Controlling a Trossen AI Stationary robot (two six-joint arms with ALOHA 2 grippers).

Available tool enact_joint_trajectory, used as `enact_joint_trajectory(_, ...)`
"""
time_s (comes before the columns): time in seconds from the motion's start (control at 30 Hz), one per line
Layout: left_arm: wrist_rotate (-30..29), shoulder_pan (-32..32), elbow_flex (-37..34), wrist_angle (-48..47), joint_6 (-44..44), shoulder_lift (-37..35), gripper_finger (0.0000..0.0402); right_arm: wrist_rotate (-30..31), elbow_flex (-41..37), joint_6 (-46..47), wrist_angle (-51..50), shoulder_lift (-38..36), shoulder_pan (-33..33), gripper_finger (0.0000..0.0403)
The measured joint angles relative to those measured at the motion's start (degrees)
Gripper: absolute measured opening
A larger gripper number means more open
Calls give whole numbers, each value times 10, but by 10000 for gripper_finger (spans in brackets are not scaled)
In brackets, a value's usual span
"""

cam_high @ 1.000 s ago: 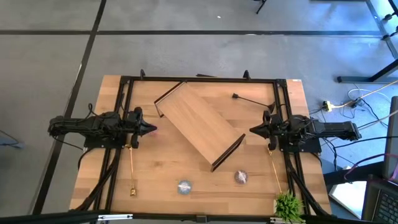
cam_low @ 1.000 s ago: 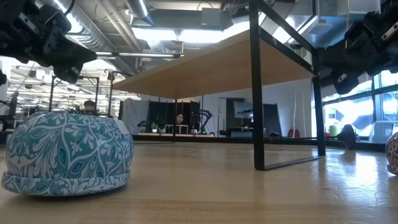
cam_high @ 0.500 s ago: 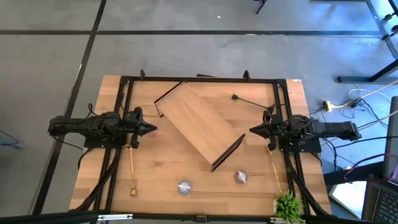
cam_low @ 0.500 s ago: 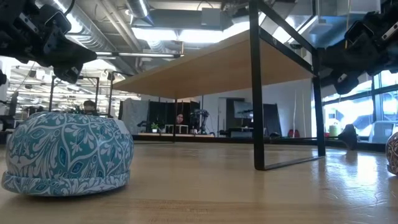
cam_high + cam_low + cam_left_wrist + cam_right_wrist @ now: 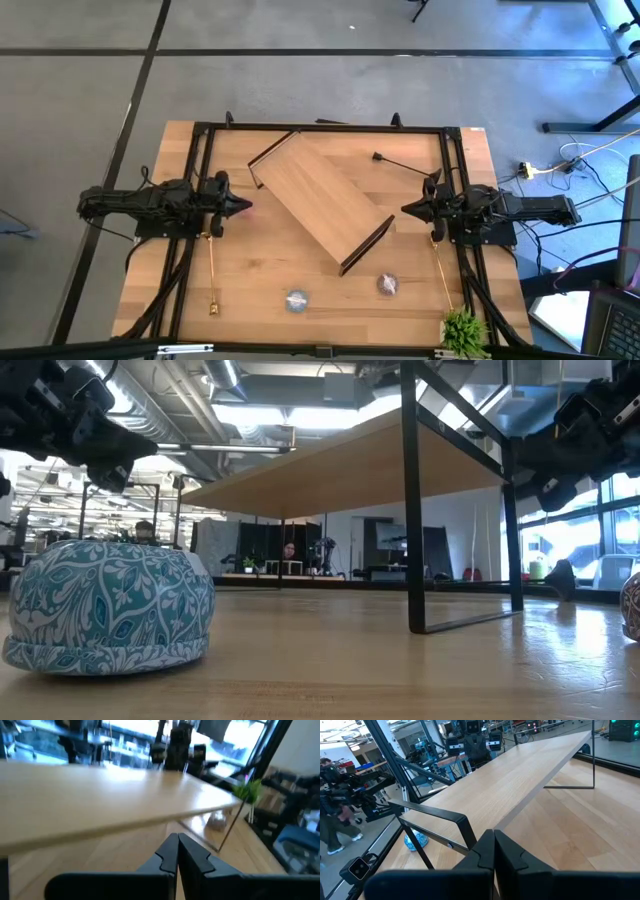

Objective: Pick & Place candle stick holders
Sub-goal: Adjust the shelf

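A black candle stick holder [image 5: 402, 163] lies on the table at the far right. A gold one [image 5: 211, 275] lies at the near left, its small cup end toward the near edge, and another gold one [image 5: 443, 275] lies at the near right. A pale blue patterned round [image 5: 296, 300] [image 5: 108, 605] [image 5: 415, 840] and a mauve round [image 5: 388, 285] [image 5: 216, 820] sit near the front edge. My left gripper [image 5: 243, 207] [image 5: 177, 852] hangs shut at the left, and my right gripper [image 5: 407, 209] [image 5: 493, 847] hangs shut at the right. Both point at the middle and are above the table.
A wide wooden board with black end rails [image 5: 320, 200] [image 5: 370, 460] stands slantwise in the table's middle, between the two grippers. A small green plant [image 5: 463, 328] [image 5: 247, 790] is at the near right corner. A black frame [image 5: 320, 127] runs round the table.
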Motion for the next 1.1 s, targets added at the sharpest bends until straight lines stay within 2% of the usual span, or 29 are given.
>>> enact_joint_trajectory(0.13,-4,0,0,109,-85,0,4,0,0,0,0,0,0,0)
enact_joint_trajectory(0.3,-50,0,0,257,-211,0,4,0,0,0,0,0,0,0)
enact_joint_trajectory(0.4,-64,0,0,314,-294,0,4,0,0,0,0,0,0,0)
enact_joint_trajectory(0.8,-70,0,0,352,-407,0,4,0,0,0,0,0,0,0)
enact_joint_trajectory(1.1,-54,0,1,391,-430,0,4,0,0,0,0,0,0,0)
